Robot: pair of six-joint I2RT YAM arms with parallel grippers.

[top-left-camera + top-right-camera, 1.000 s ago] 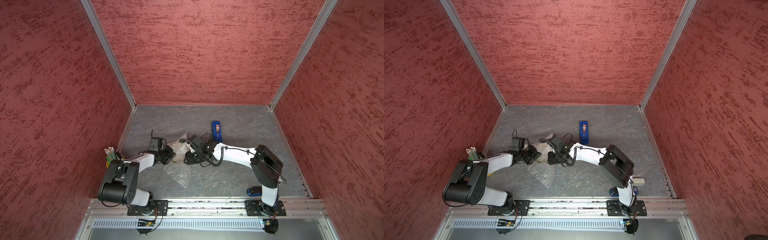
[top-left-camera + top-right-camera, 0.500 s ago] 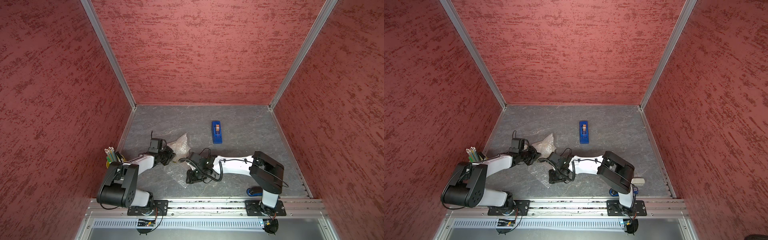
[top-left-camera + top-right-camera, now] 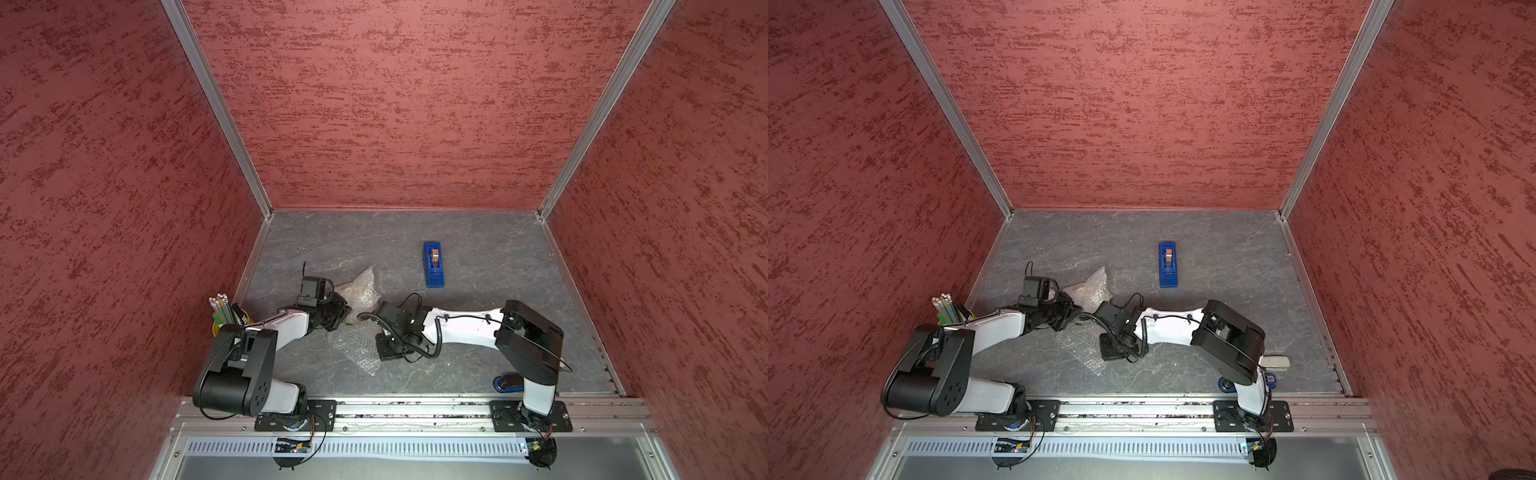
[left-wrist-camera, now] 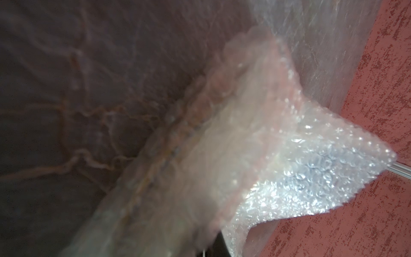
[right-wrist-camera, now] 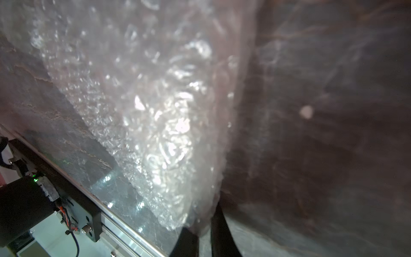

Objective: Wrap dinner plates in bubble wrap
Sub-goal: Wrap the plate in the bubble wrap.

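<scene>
I have the left claw [image 3: 340, 311] closed all the way on the bubble wrap [image 3: 355, 347], low over the table [image 3: 478, 270] at the sheet's left side. On its wrist camera the wrap rises as a crinkled flap from the one dark fingertip [image 4: 219, 245] I can see. The right claw [image 5: 201, 229] is at the wrap's right edge, a little nearer than the left one. Its two dark fingers stand close together with the sheet's edge gathered in the narrow gap, so I read it as pinching the wrap. In both top views the wrap runs from a raised, pointed fold on the far side down to a flat corner on the near side. The two claws sit on either side of its middle, close to each other but apart. The plate [image 3: 357, 295] is under the far fold, just beside the left claw. I only get a yellowish tint through the plastic and cannot make out its rim or pattern from above. A blue tape dispenser [image 3: 432, 264] lies on bare table to the far right of the wrap, well apart from it. A yellow cup of pencils [image 3: 224, 318] stands at the table's left edge beside the left arm [image 3: 286, 328].
</scene>
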